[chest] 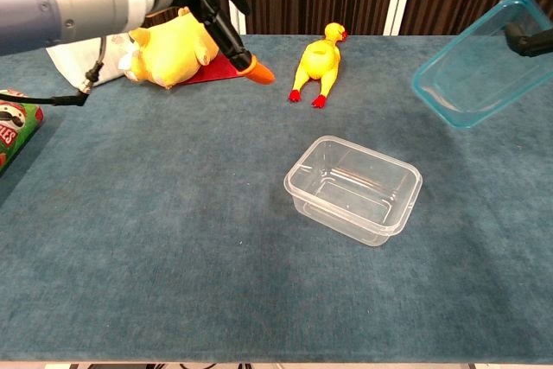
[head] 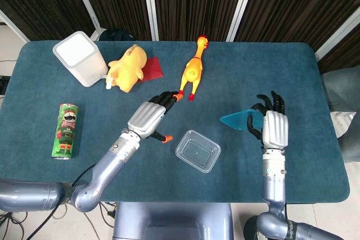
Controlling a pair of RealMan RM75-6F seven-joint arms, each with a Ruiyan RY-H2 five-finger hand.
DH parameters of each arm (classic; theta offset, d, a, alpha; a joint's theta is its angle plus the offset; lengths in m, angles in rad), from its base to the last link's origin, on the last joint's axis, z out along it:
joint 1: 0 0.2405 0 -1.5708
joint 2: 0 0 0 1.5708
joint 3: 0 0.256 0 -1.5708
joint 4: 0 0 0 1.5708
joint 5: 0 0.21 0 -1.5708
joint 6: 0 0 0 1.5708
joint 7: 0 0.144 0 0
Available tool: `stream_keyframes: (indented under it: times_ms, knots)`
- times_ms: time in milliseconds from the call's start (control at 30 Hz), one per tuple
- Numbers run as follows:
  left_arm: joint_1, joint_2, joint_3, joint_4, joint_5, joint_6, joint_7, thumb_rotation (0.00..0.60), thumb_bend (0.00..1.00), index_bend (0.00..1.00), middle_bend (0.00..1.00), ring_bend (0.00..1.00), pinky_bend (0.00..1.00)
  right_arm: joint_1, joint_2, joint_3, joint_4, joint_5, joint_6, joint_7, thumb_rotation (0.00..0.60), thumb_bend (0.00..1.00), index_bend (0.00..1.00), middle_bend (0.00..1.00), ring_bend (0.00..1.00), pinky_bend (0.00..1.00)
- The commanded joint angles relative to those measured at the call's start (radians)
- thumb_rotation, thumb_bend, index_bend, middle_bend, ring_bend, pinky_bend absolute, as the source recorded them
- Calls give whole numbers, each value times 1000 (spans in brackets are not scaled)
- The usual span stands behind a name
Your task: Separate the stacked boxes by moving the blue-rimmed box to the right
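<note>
Glossy see-through plastic boxes (chest: pixel 354 187) over a matt, felt-like blue tablecloth (chest: pixel 173 239).

Chest view crops the right hand (chest: pixel 537 34) holding the blue-rimmed box (chest: pixel 480 62).

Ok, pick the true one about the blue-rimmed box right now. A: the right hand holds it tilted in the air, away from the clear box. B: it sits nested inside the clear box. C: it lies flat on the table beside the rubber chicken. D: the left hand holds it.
A: the right hand holds the blue-rimmed box tilted above the table, apart from the clear box.
</note>
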State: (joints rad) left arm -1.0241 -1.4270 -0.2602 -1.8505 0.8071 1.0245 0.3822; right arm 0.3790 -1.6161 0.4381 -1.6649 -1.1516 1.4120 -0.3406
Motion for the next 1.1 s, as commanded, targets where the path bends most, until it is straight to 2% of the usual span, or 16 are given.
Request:
stream_keyframes:
  times_ms: [33, 167, 233, 300, 533, 600, 667, 767, 933, 1100]
  knots:
    - [29, 33, 9, -22, 25, 10, -25, 600, 47, 0, 12, 0, 146, -12, 27, -5, 12, 20, -7, 4, 600, 566, 553, 257, 9, 0]
    - [66, 72, 19, -49, 55, 25, -60, 600, 47, 0, 12, 0, 146, -25, 57, -21, 10, 45, -14, -13, 600, 566, 548, 257, 9, 0]
    - [87, 92, 26, -65, 76, 36, -79, 600, 47, 0, 12, 0, 146, -30, 68, -30, 10, 54, -16, -25, 600, 566, 495, 255, 8, 0]
    - [119, 122, 38, -84, 110, 52, -104, 600, 47, 0, 12, 0, 146, -34, 82, -40, 5, 65, -21, -38, 600, 567, 407, 242, 4, 0]
    - [220, 213, 100, -127, 233, 89, -177, 600, 47, 0, 12, 0, 143, -43, 127, -75, -27, 98, -28, -100, 600, 557, 58, 104, 0, 0]
    - [249, 233, 120, -143, 267, 101, -201, 600, 47, 0, 12, 0, 137, -46, 137, -81, -42, 117, -28, -119, 600, 518, 5, 57, 0, 0]
    - [279, 253, 142, -156, 298, 114, -217, 600, 47, 0, 12, 0, 135, -48, 149, -86, -54, 131, -28, -138, 600, 480, 0, 21, 0, 0]
    - [325, 288, 181, -176, 348, 136, -232, 600, 47, 0, 12, 0, 133, -50, 176, -89, -81, 135, -23, -151, 600, 474, 0, 6, 0, 0]
    - [410, 343, 233, -188, 455, 214, -253, 600, 47, 0, 4, 0, 118, -72, 250, -107, -143, 83, -18, -115, 600, 471, 0, 0, 0, 0]
    - [504, 402, 295, -158, 566, 299, -266, 600, 47, 0, 0, 0, 77, -140, 376, -175, -232, -24, -8, -21, 600, 463, 0, 0, 0, 0]
